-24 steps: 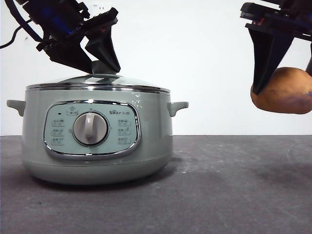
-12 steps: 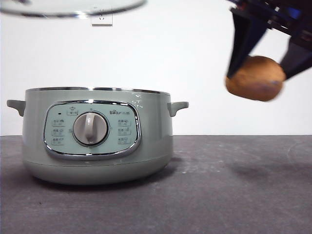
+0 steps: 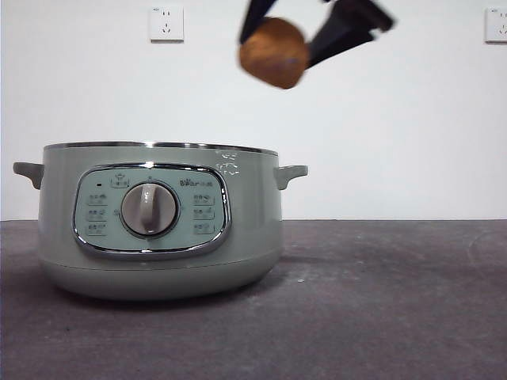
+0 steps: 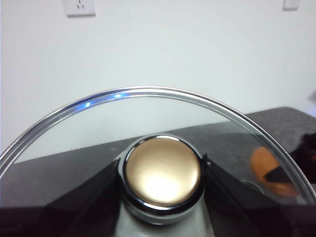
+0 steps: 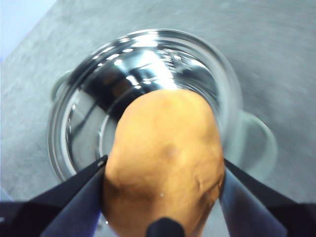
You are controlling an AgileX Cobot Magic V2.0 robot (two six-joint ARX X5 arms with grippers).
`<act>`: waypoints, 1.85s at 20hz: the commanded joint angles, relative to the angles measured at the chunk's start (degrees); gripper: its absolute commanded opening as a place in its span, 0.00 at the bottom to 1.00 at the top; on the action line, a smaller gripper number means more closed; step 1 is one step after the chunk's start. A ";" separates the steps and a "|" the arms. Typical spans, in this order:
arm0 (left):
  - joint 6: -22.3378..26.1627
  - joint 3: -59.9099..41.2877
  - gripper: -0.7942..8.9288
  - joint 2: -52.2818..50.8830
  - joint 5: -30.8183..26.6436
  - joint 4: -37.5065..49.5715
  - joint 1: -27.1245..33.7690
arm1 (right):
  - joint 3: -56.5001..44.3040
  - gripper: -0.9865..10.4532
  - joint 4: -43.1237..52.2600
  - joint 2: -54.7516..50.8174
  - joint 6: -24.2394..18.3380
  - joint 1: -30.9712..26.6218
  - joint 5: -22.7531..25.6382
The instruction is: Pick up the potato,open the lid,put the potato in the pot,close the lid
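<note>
standing on dark table (image 3: 380, 317), pot (image 3: 158, 229), white wall (image 3: 380, 127)

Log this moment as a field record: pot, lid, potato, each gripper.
pot: on the table, open, steel inside bare in the right wrist view
lid: off the pot, held by its knob, out of the front view
potato: in the air, high above the pot's right rim
left gripper: shut on the lid's knob
right gripper: shut on the potato
</note>
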 commanded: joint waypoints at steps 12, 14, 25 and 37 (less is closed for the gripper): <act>0.11 0.72 0.07 -0.70 -0.55 -2.51 0.09 | 29.92 0.08 -4.68 36.02 -15.45 3.93 0.57; 0.11 0.72 0.07 -0.70 -0.52 -2.62 0.07 | 29.92 0.08 -4.81 38.21 -16.09 4.59 0.55; 0.11 0.72 0.07 -0.70 -2.01 -4.02 0.07 | 29.92 0.46 -8.09 41.75 -18.56 5.40 1.88; 0.50 0.72 0.07 8.28 -1.95 0.94 0.07 | 29.94 0.50 -18.62 22.97 -16.87 5.03 3.61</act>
